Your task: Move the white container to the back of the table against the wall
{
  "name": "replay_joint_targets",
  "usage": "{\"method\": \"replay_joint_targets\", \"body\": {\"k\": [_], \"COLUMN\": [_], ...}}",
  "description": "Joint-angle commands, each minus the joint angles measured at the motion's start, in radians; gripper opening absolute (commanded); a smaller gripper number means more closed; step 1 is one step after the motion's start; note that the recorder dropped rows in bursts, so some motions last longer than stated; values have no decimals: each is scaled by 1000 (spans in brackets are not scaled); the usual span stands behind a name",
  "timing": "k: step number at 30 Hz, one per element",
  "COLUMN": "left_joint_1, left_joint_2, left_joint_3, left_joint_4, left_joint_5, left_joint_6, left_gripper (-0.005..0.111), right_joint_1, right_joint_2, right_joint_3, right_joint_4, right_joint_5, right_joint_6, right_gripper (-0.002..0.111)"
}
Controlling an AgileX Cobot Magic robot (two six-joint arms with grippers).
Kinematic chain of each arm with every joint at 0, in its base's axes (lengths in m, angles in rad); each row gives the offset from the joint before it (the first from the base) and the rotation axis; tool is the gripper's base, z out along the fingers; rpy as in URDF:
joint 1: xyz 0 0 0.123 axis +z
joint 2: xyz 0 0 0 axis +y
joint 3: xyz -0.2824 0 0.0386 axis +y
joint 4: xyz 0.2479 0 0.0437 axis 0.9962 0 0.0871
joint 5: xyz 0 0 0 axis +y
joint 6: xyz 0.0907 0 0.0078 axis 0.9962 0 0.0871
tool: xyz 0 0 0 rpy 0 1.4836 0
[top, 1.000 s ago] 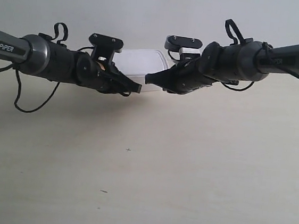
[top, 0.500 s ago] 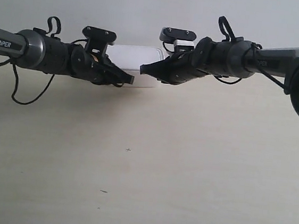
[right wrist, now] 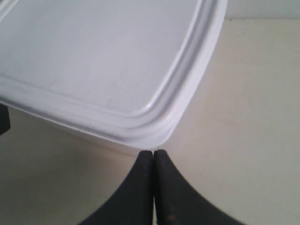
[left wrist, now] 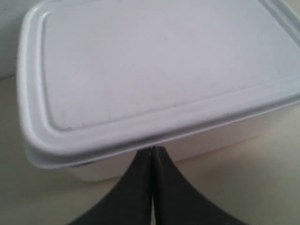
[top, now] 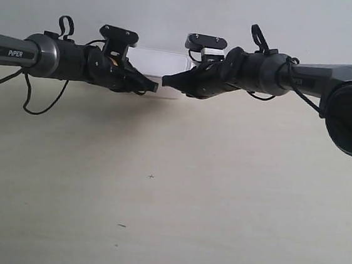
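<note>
1. Back of the table [top: 168,207], at the line where it meets the wall [top: 188,13]: 1 white container [top: 161,61], sitting flat, lid [left wrist: 154,70] on. Whether it touches the wall: cannot tell.
2. Exterior view shows 2 arms, 1 on each side of the container: the arm at the exterior view's left [top: 51,59] and the arm at the exterior view's right [top: 264,72]. Both reach roughly level toward the container's near face, and their tips almost meet in front of it.
3. On the left gripper [left wrist: 152,150], the 2 fingers are pressed together with nothing between them. The tips sit at the container's side, just under the lid rim and away from the corners.
4. On the right gripper [right wrist: 153,152], the 2 fingers are clenched together, also empty. The tips sit at 1 rounded corner of the container, just below the lid rim. Touching or just off: cannot tell.
5. The lid is 1 flat panel with 1 raised rim all round.
6. On the table in front of the container there are 2 tiny dark marks [top: 151,177], well apart from it.
7. 1 black cable [top: 33,114] hangs in a loop under the arm at the exterior view's left, to that side of the container.
</note>
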Motion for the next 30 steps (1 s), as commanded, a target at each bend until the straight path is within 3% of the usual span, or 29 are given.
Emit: {"method": "replay_joint_targets", "body": {"k": [1, 30], "left_joint_1": [1, 1], "left_joint_2": [2, 19], "left_joint_3": [-35, -40], "left_joint_4": [2, 0], "left_joint_5": [-5, 42], "left_joint_6": [7, 10], "left_gripper": [0, 0], "right_joint_1": [0, 0], "right_joint_2": [1, 1], "right_joint_3": [-17, -17], "right_joint_4": [2, -60], "right_joint_5": [-35, -53], "right_joint_6": [-7, -11], "right_gripper": [0, 0]}}
